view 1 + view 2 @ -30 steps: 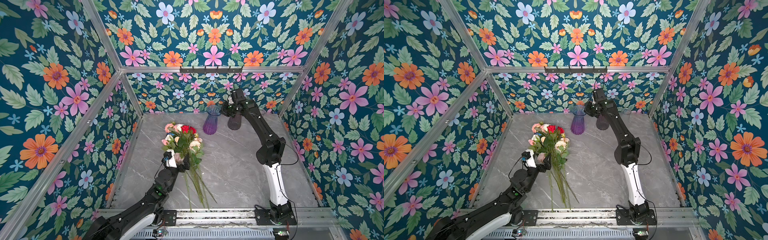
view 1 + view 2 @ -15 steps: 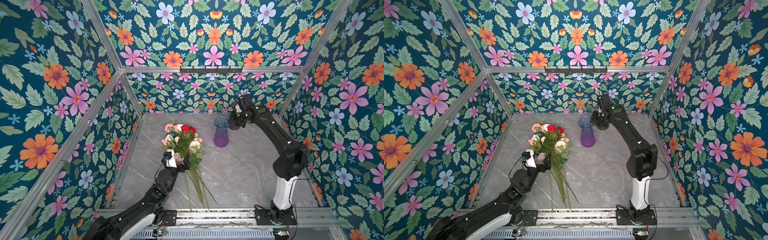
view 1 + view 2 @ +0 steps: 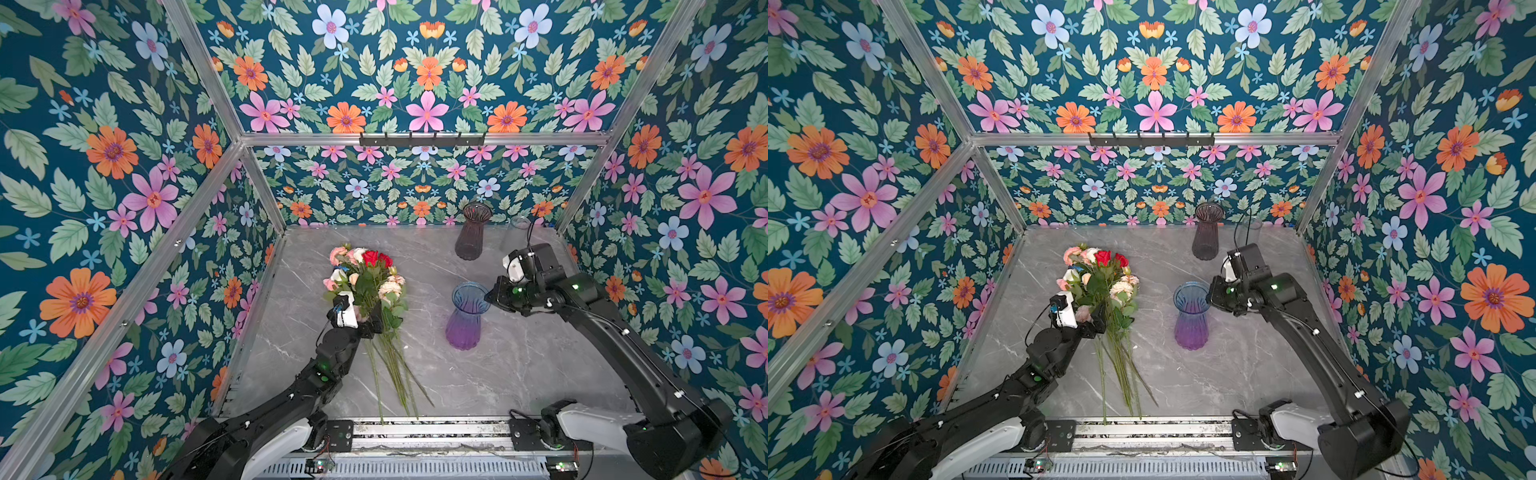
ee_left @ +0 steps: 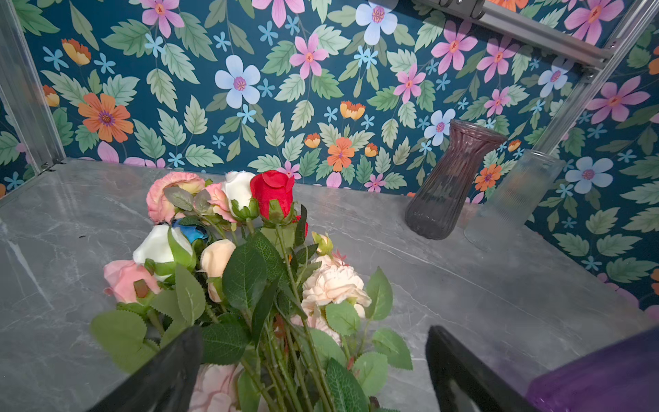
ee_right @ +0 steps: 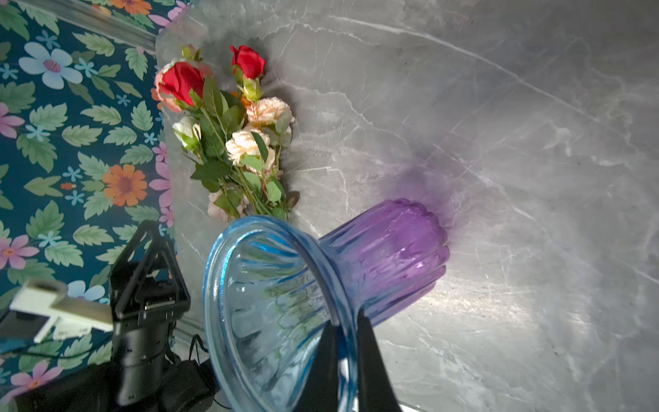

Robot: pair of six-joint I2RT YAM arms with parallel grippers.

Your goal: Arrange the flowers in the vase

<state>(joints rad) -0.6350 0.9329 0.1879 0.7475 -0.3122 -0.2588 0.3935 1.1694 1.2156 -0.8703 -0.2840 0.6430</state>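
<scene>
The flowers (image 3: 370,286) (image 3: 1104,286) lie as one bunch on the marble table (image 3: 519,374), pink, cream, white and red heads toward the back wall and green stems toward the front. My left gripper (image 3: 365,320) (image 4: 312,331) stands open astride the stems just below the heads, with its fingers (image 4: 178,356) not pressing them. The vase (image 3: 467,316) (image 3: 1190,320) (image 5: 374,257), blue at the flared rim and purple at the base, stands upright right of the bunch. My right gripper (image 3: 490,297) (image 5: 344,321) is shut on its rim, one finger inside and one outside.
A dark smoky vase (image 3: 471,232) (image 4: 445,185) and a clear glass vase (image 3: 517,230) (image 4: 513,203) stand at the back right by the wall. Floral walls with aluminium posts (image 3: 257,187) close in three sides. A metal rail (image 3: 415,432) runs along the front edge.
The right arm has brought the blue and purple vase from the back wall forward and to the right of the bunch. The left arm has moved slightly, and the flowers have not moved.
</scene>
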